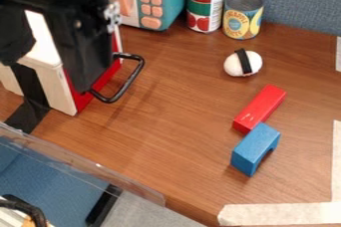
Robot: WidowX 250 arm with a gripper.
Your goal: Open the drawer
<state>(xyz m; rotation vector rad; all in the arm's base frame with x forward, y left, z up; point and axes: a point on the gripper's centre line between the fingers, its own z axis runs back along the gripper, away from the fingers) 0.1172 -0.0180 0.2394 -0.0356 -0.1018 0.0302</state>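
Precariously near the wire handle (pixel 136 78) of a small drawer, the black two-finger gripper (pixel 48 75) of a robot arm hangs over a pale wooden box (pixel 52 87) at the upper left of a tabletop (pixel 174 116), its two sides apart with the box's pale surface showing between them. The drawer's red front (pixel 81 91) faces the toy blocks and appears shut or nearly so, its black loop jutting out over the wood grain.

The likely next step is to hook or grasp that loop, and there lies the chief hazard: the bar is slender, so a slightly misplaced descent could miss it, land on top of it or jam against the red front. A shallow hold might slip off once the pull begins. Tugging at an angle could bind the drawer in its housing or drag the whole box along, should the black tape (pixel 27 109) at its side prove too weak an anchor.

Well apart, a red block (pixel 260 108), a blue arch block (pixel 255 148) and a toy sushi piece (pixel 234 65) pose little threat to a short pull, though a wide swing could knock them.
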